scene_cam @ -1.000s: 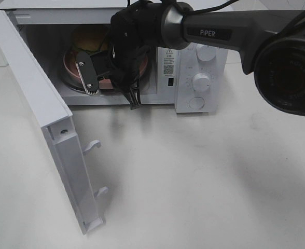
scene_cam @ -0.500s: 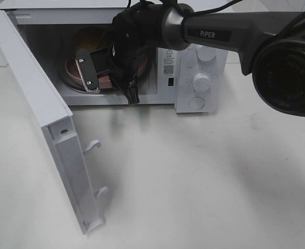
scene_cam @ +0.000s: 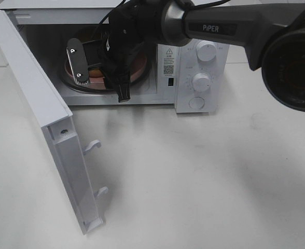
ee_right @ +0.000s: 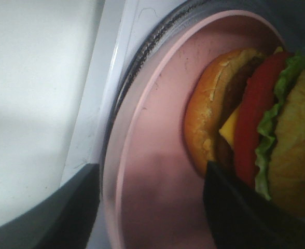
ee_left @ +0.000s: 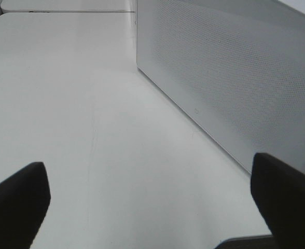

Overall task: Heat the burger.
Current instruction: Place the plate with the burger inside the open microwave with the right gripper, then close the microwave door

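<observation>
Since the earlier frames the right gripper (ee_right: pixel 150 171) has let its jaws swing well apart. In the high view its silver-faced finger (scene_cam: pixel 76 62) now stands further out toward the door side. The white table (scene_cam: pixel 194 181) carries the microwave oven (scene_cam: pixel 165 89), whose door (scene_cam: pixel 36 98) hangs fully open on the left of the high view. The right arm (scene_cam: pixel 230 28) reaches across into the cavity. The left gripper (ee_left: pixel 148 166) has its jaws at full spread and holds nothing; it hovers over bare table near a white perforated panel (ee_left: pixel 230 78), door or casing not determined. Inside the cavity a glass turntable (ee_right: pixel 151 44) bears a pink plate (ee_right: pixel 152 129), and the burger (ee_right: pixel 251 129) sits on that plate. The right jaws are partly open and clamp nothing. One finger lies outside the plate rim and the other over the plate just in front of the burger; contact with the bun cannot be confirmed. In my assessment the burger is light, soft and loosely stacked, so a squeeze would dent the bun and slide the layers. It is better carried by the stiff, smooth plate rim, gripped squarely to prevent slipping. Placement appears done. Withdrawal, door closing and the knobs (scene_cam: pixel 200 82) remain.
</observation>
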Controlling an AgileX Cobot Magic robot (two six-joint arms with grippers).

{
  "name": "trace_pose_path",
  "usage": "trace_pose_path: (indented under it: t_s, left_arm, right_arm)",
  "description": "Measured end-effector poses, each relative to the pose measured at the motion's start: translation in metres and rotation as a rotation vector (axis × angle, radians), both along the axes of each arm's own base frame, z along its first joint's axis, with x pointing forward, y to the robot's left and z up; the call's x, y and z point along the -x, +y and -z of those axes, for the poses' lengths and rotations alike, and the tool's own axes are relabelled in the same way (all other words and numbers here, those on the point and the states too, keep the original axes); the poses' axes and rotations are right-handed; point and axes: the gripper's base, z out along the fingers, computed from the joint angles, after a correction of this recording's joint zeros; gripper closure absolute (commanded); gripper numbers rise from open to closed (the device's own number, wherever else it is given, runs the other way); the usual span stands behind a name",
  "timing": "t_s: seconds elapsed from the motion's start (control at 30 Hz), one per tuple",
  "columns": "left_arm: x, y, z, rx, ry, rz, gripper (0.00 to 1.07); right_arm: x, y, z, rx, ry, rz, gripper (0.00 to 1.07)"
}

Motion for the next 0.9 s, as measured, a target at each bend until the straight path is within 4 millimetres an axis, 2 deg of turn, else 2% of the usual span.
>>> trace_pose_path:
  t_s: [0.5,0.6,0.73,0.9]
  left_arm:
    - [0.000,0.000,0.000,0.000,0.000,0.000,0.09]
    - [0.000,0.000,0.000,0.000,0.000,0.000,0.09]
    - [0.000,0.000,0.000,0.000,0.000,0.000,0.09]
    - [0.000,0.000,0.000,0.000,0.000,0.000,0.09]
  right_arm:
    - [0.040,-0.027,-0.008,-0.037,0.038,-0.010,0.43]
    - [0.050,-0.035,-0.008,-0.026,0.052,-0.011,0.39]
    - [0.064,-0.045,-0.011,-0.034,0.059,-0.007,0.26]
    - [0.076,-0.055,-0.021,-0.058,0.060,0.014,0.24]
